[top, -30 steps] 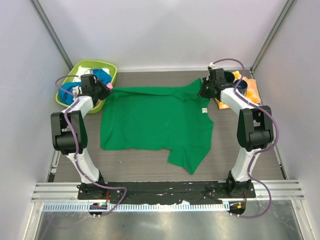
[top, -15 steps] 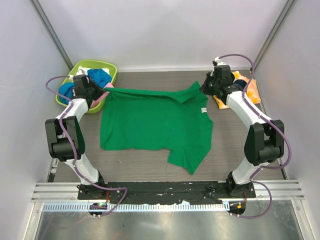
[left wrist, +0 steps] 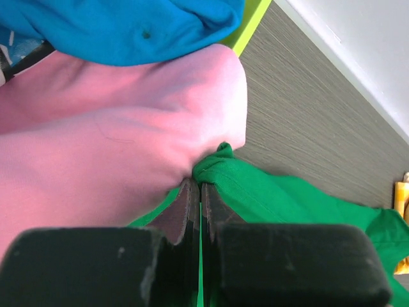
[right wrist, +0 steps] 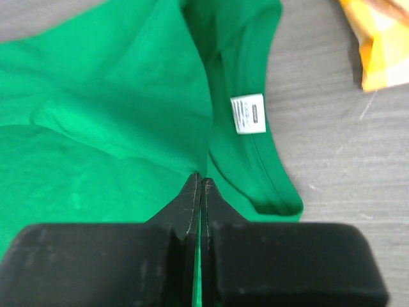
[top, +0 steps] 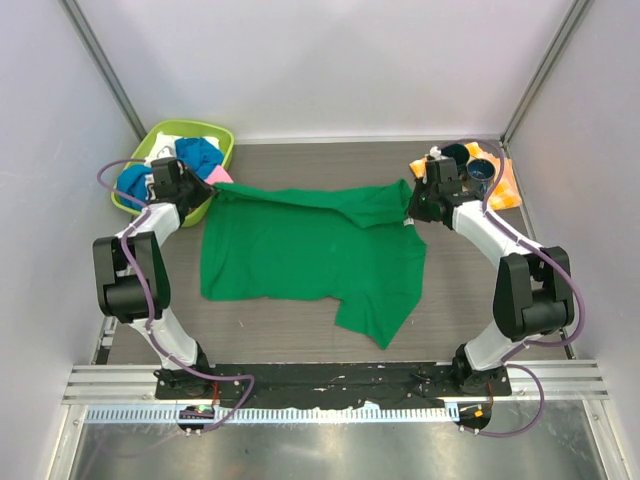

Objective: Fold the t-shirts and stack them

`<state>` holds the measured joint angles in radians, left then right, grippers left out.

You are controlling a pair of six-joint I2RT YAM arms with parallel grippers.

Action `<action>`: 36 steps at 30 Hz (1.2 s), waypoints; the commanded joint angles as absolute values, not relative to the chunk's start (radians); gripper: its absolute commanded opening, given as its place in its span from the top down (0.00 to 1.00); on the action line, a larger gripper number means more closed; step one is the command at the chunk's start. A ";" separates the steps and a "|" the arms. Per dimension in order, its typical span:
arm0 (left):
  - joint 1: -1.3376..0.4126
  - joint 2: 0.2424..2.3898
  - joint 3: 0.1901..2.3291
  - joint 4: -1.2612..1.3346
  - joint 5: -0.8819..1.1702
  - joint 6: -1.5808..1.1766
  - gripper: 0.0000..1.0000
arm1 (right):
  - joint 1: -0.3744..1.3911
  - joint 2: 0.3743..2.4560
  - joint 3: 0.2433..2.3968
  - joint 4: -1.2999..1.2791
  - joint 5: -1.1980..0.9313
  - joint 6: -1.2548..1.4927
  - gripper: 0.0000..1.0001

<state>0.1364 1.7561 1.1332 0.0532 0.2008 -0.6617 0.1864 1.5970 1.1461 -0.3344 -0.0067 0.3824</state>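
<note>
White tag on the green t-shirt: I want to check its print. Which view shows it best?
Right wrist: the tag lies flat, close and unobstructed on the green t-shirt. Top external shows a tiny speck at most; left wrist misses it.

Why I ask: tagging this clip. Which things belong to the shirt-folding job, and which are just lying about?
Job: green shirt, pinched by left gripper and right gripper; blue shirt, pink shirt, white shirt in the basket; the basket itself.
Lying about: checkered cloth, two dark cups on it.
</note>
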 commanded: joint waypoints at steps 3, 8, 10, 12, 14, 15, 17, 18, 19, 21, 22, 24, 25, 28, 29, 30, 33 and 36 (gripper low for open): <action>0.114 1.707 1.123 0.069 0.189 -0.615 1.00 | 0.201 1.532 1.074 -0.313 0.055 0.411 0.99; 0.114 1.675 1.108 0.037 0.179 -0.604 1.00 | 0.212 1.517 1.037 -0.325 0.080 0.423 0.99; 0.106 1.666 1.104 0.023 0.172 -0.592 1.00 | 0.224 1.494 1.023 -0.331 0.087 0.423 0.99; 0.095 1.657 1.101 0.005 0.144 -0.581 1.00 | 0.239 1.474 1.009 -0.336 0.101 0.425 0.99; 0.083 1.654 1.100 0.002 0.129 -0.566 1.00 | 0.247 1.436 0.996 -0.342 0.120 0.431 0.99; 0.077 1.652 1.100 -0.024 0.106 -0.561 1.00 | 0.253 1.422 0.982 -0.344 0.123 0.434 0.99; 0.066 1.655 1.100 -0.041 0.086 -0.551 1.00 | 0.270 1.396 0.965 -0.350 0.130 0.436 0.99; 0.063 1.657 1.098 -0.051 0.071 -0.548 1.00 | 0.275 1.393 0.960 -0.368 0.135 0.439 0.99; 0.057 1.655 1.095 -0.052 0.064 -0.546 1.00 | 0.282 1.390 0.954 -0.376 0.141 0.440 0.99; 0.052 1.654 1.080 -0.057 0.040 -0.545 1.00 | 0.294 1.371 0.924 -0.368 0.150 0.449 0.99; 0.046 1.651 1.077 -0.057 0.029 -0.546 1.00 | 0.308 1.367 0.913 -0.367 0.152 0.452 0.99; 0.041 1.646 1.063 -0.061 0.009 -0.552 1.00 | 0.322 1.358 0.888 -0.364 0.167 0.466 0.99; 0.040 1.646 1.057 -0.060 -0.020 -0.554 1.00 | 0.325 1.359 0.882 -0.367 0.169 0.471 0.99; 0.038 1.643 1.045 -0.083 -0.073 -0.555 1.00 | 0.339 1.358 0.859 -0.382 0.198 0.486 0.99; 0.038 1.643 1.046 -0.087 -0.084 -0.552 1.00 | 0.341 1.341 0.845 -0.383 0.210 0.492 0.99; 0.038 1.640 1.046 -0.090 -0.095 -0.551 1.00 | 0.341 1.330 0.839 -0.377 0.212 0.495 0.99; 0.038 1.629 1.061 -0.095 -0.107 -0.540 1.00 | 0.341 1.298 0.844 -0.379 0.224 0.500 0.99; 0.038 1.623 1.081 -0.101 -0.106 -0.537 1.00 | 0.341 1.289 0.877 -0.388 0.227 0.503 0.99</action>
